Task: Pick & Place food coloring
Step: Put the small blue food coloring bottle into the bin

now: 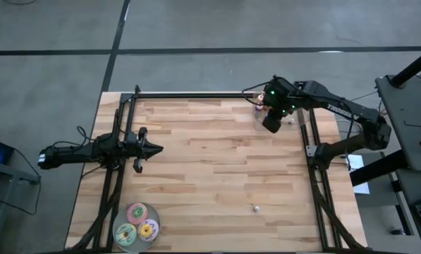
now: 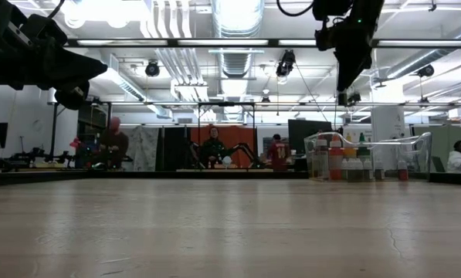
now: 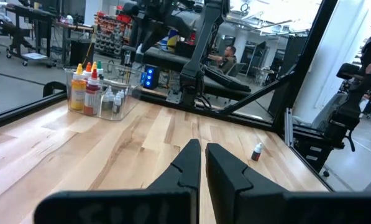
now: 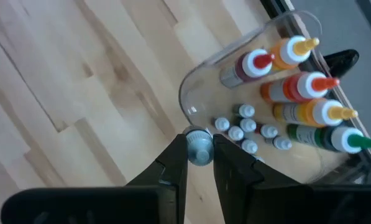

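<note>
My right gripper (image 4: 199, 148) hangs above the near rim of a clear container (image 4: 235, 68) at the table's far right and is shut on one tiny food coloring bottle (image 4: 199, 150) with a pale cap. Inside the container (image 1: 295, 120) stand several more tiny bottles (image 4: 247, 127) and several larger bottles (image 4: 303, 87) with red, orange, yellow and green tips. Another tiny bottle (image 1: 256, 208) stands alone on the table near the front, also seen in the left wrist view (image 3: 256, 151). My left gripper (image 3: 202, 155) waits level at the table's left, slightly open, holding nothing. My right gripper pinches the tiny bottle between its two fingertips (image 4: 176, 155), with the pale cap (image 4: 199, 142) showing between them. The fingers slant steeply down from above. The bottle is lifted clear, above the table just beside the container's rim.
Three flat round discs (image 1: 136, 226), pink, green and yellow, lie at the near left corner. Black frame rails (image 1: 196, 94) run along the table's far, left and right sides. People and equipment show in the room beyond the table.
</note>
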Robot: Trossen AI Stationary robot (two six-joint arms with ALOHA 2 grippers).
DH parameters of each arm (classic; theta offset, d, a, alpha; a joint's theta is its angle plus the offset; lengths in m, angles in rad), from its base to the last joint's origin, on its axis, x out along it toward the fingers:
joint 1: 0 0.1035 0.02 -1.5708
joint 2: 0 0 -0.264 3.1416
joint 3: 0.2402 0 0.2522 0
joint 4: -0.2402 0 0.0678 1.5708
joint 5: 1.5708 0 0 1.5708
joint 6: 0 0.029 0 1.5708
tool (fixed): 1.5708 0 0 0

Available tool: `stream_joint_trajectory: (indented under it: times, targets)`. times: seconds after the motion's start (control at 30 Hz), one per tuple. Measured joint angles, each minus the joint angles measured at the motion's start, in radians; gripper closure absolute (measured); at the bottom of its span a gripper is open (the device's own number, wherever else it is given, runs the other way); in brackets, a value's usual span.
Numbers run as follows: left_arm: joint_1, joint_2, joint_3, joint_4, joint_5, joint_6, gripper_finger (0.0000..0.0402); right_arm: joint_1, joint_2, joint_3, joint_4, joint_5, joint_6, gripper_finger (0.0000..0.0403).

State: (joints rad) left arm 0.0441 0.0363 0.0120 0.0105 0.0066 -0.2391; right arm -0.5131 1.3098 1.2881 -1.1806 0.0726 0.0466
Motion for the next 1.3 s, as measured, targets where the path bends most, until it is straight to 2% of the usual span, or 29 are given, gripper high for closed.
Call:
stream_joint_trajectory:
  times: [0.47, 0.73, 1.03, 1.3]
  targets:
    - [0.0, 0.0, 0.0, 0.0, 0.0, 0.0, 0.0402, -0.038, 0.098, 0.038, 0.049, -0.001, -0.002, 0.0351]
    - [0.0, 0.0, 0.0, 0.0, 0.0, 0.0, 0.0402, -0.107, 0.105, 0.026, 0.04, -0.002, -0.008, 0.0351]
    - [0.0, 0.0, 0.0, 0.0, 0.0, 0.0, 0.0402, -0.149, 0.104, -0.025, 0.058, -0.071, -0.098, 0.0351]
    - [0.0, 0.0, 0.0, 0.0, 0.0, 0.0, 0.0402, -0.158, 0.087, -0.143, 0.194, -0.073, -0.206, 0.0351]
